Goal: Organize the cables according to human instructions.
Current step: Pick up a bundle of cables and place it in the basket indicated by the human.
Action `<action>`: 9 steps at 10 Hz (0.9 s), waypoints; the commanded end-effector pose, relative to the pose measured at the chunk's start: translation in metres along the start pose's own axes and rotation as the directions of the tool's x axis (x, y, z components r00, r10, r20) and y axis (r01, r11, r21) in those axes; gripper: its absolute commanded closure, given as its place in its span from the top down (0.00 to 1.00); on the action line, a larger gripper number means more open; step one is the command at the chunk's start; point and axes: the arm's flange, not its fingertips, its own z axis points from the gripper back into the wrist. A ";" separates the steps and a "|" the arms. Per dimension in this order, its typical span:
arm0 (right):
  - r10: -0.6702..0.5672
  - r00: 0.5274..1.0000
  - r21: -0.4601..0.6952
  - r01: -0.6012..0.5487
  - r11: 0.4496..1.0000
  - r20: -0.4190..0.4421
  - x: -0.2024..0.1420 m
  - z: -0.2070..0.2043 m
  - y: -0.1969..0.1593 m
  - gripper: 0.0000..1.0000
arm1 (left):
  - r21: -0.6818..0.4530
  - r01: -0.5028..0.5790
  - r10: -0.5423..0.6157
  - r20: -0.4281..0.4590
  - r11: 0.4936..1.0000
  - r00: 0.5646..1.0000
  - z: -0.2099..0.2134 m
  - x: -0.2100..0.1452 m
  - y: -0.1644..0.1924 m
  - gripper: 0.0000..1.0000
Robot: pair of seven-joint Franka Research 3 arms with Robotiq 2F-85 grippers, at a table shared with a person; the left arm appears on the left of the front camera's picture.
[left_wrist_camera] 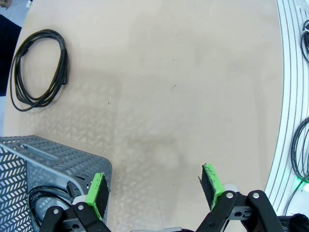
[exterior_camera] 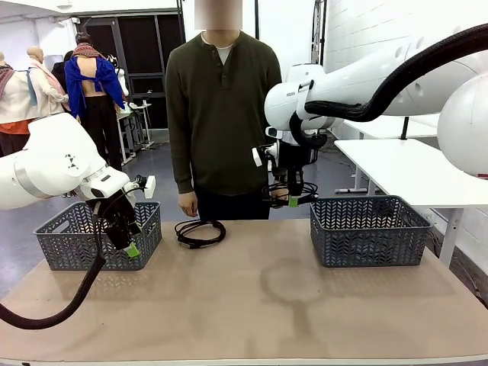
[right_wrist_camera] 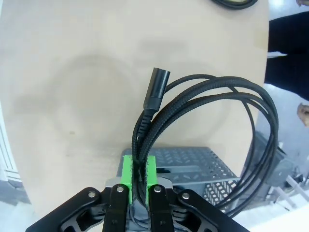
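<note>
In the front view, I see my left gripper [exterior_camera: 130, 246] hanging low in front of the right end of the left basket [exterior_camera: 57, 229], but from here I cannot tell how wide it is. My right gripper [exterior_camera: 292, 200] is up in the air just beside the left end of the right basket [exterior_camera: 370, 204], and a looped cable [exterior_camera: 288, 187] hangs around it. A second cable [exterior_camera: 200, 232] lies flat in a coil on the table [exterior_camera: 267, 305], between the two baskets and in front of the person [exterior_camera: 221, 114] at the far side. The left wrist view shows me what the front one did not. The left gripper [left_wrist_camera: 154, 188] is wide open, its green pads [left_wrist_camera: 98, 193] far apart with only bare table between them. A third cable [left_wrist_camera: 44, 198] sits inside the left basket [left_wrist_camera: 29, 159], and the second cable [left_wrist_camera: 41, 70] lies well away. In the right wrist view, the right gripper [right_wrist_camera: 139, 175] is squeezed tight on several strands of the looped cable [right_wrist_camera: 217, 92]. Its black plug [right_wrist_camera: 158, 87] sticks up past the pads and the big loop swings out to one side. The right basket [right_wrist_camera: 186, 162] is just under the fingers.
</note>
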 end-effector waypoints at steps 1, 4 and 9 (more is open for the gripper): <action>-0.022 1.000 0.002 0.022 1.000 -0.003 0.001 0.004 -0.001 0.00 | -0.009 -0.004 0.004 -0.004 1.000 1.000 0.003 0.001 0.000 1.00; -0.001 1.000 -0.001 0.001 1.000 0.000 0.001 0.002 0.000 0.00 | -0.009 -0.004 0.004 -0.004 1.000 1.000 0.003 0.001 0.000 1.00; 0.020 0.999 -0.058 -0.018 0.998 0.030 -0.094 0.022 0.033 0.00 | -0.009 -0.004 0.004 -0.004 1.000 1.000 0.003 0.001 0.000 1.00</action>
